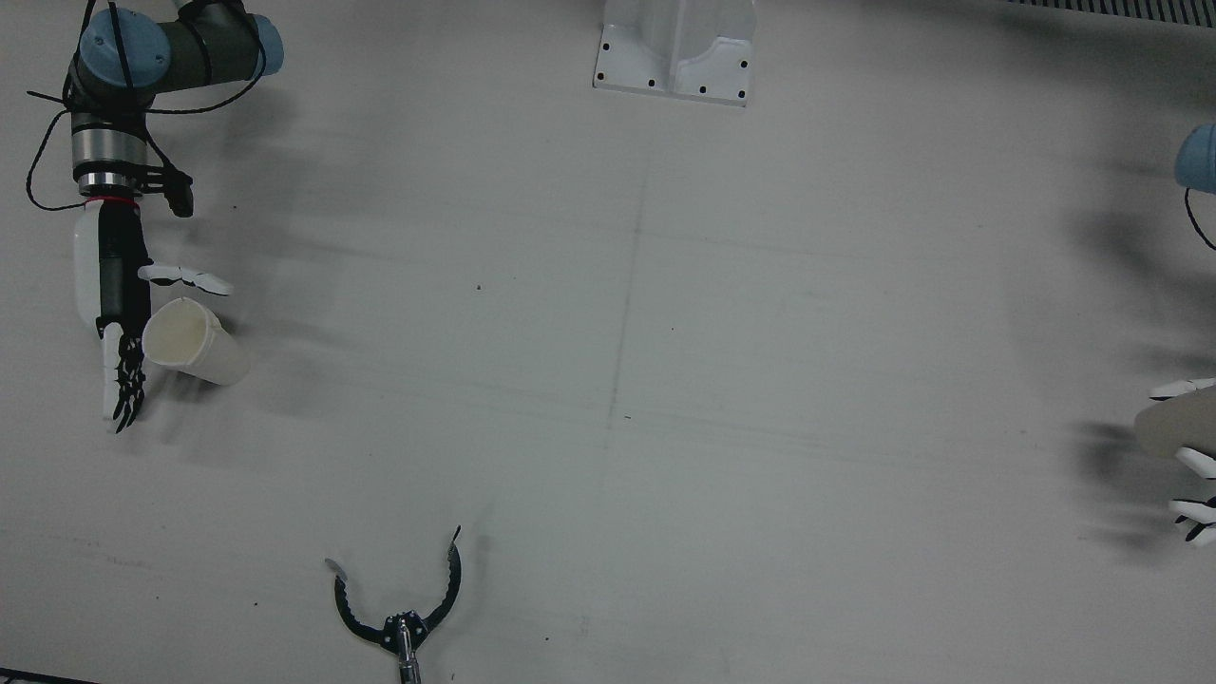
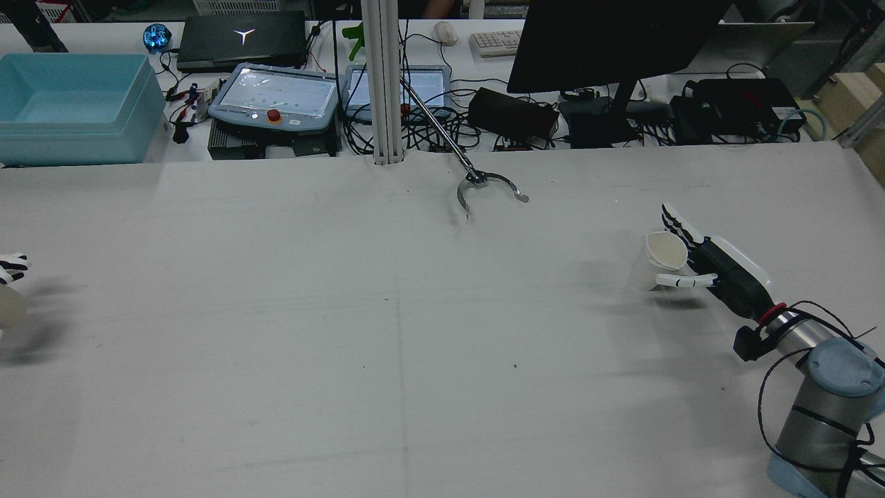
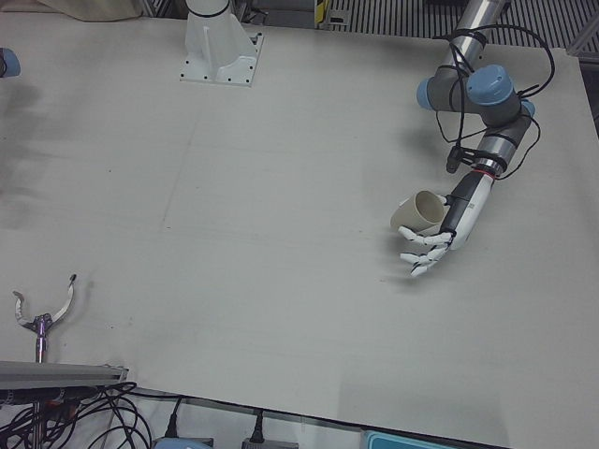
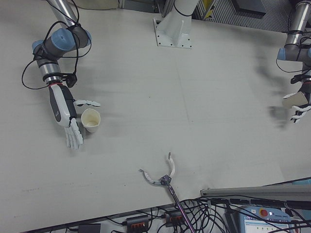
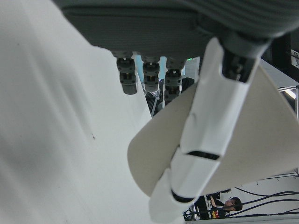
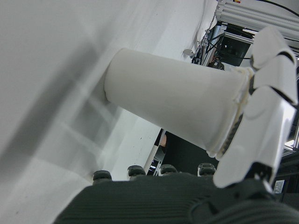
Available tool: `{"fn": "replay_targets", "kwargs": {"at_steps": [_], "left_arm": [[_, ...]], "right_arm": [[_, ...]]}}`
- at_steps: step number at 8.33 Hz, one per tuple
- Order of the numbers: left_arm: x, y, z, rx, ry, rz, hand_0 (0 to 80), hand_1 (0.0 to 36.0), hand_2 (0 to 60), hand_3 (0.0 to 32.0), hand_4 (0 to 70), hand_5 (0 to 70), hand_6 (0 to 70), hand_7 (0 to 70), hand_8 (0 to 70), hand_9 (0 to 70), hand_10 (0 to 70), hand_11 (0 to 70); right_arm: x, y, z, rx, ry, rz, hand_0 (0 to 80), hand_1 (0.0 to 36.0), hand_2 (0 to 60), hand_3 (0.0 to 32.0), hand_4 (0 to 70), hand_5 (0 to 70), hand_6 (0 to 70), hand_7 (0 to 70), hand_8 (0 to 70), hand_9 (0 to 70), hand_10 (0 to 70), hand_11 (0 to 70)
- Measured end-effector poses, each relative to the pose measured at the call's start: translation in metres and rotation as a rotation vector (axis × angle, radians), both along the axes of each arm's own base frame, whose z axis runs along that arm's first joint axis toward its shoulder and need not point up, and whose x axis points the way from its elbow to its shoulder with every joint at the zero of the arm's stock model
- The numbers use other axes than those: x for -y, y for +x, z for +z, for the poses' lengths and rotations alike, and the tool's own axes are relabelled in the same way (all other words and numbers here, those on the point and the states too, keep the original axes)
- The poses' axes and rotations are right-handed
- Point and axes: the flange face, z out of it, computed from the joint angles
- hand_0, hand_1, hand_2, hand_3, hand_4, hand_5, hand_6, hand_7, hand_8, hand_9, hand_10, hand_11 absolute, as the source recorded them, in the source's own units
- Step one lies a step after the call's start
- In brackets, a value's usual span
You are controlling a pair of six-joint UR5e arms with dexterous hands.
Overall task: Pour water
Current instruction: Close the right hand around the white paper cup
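Cream-white paper made up both vessels. One tapered paper cup [image 4: 91, 120] stood on the grey table [image 1: 627, 380] at the robot's right side, tilted a little and pressed into the palm of the right hand [image 4: 68, 116]. That hand's long fingers [image 1: 123, 385] lay stretched past the cup, its thumb crossing beside the rim, so the hold looked loose and cradling, not a firm clasp. A second paper cup [image 3: 418, 212] was off the table at the robot's left side, held tilted in the left hand [image 3: 440, 234], with the thumb over its wall and the fingers curled beneath. Such cups would likely be light, thin-walled and easily crushed, so a grip around the mid-wall with mild pressure seemed wisest. A black claw-shaped grabber tool [image 1: 404, 608] lay near the operators' edge.
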Motion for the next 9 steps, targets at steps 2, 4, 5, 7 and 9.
{"fn": "replay_targets", "kwargs": {"at_steps": [2, 4, 5, 7, 9], "left_arm": [[-0.005, -0.004, 0.004, 0.002, -0.009, -0.001, 80.0, 36.0, 60.0, 0.0, 70.0, 70.0, 22.8, 31.0, 11.9, 14.0, 10.3, 18.7], [-0.014, -0.009, 0.012, 0.006, -0.022, -0.001, 80.0, 36.0, 60.0, 0.0, 70.0, 70.0, 23.0, 31.0, 12.1, 14.2, 10.5, 19.0], [-0.017, -0.011, 0.015, 0.008, -0.026, 0.0, 80.0, 36.0, 60.0, 0.0, 70.0, 70.0, 23.1, 30.9, 12.2, 14.4, 10.7, 19.2], [-0.02, -0.012, 0.02, 0.014, -0.032, 0.002, 80.0, 36.0, 60.0, 0.0, 70.0, 70.0, 23.1, 30.9, 12.5, 14.9, 11.1, 19.8], [-0.022, -0.013, 0.023, 0.017, -0.035, 0.002, 80.0, 36.0, 60.0, 0.0, 70.0, 70.0, 22.9, 30.5, 12.6, 14.8, 11.0, 19.7]], "right_arm": [[-0.001, -0.003, -0.001, 0.009, 0.007, -0.006, 47.9, 20.4, 24.2, 10.4, 0.0, 5.0, 0.3, 0.0, 0.6, 0.0, 0.0, 0.0], [0.001, -0.008, -0.006, 0.025, 0.01, -0.008, 50.6, 23.6, 39.1, 0.0, 41.5, 3.3, 2.5, 0.0, 0.0, 0.0, 0.0, 0.0], [0.002, -0.01, -0.008, 0.028, 0.012, -0.01, 53.0, 26.2, 43.4, 0.0, 53.5, 3.8, 4.3, 1.5, 0.0, 0.0, 0.0, 0.0], [0.003, -0.013, -0.009, 0.031, 0.014, -0.011, 60.4, 34.9, 40.3, 15.2, 0.0, 12.3, 21.3, 38.5, 4.8, 6.3, 0.0, 0.0], [0.008, -0.017, -0.016, 0.042, 0.022, -0.004, 73.2, 36.0, 51.8, 11.2, 0.0, 16.1, 32.9, 54.1, 14.5, 18.7, 0.0, 0.0]]}}
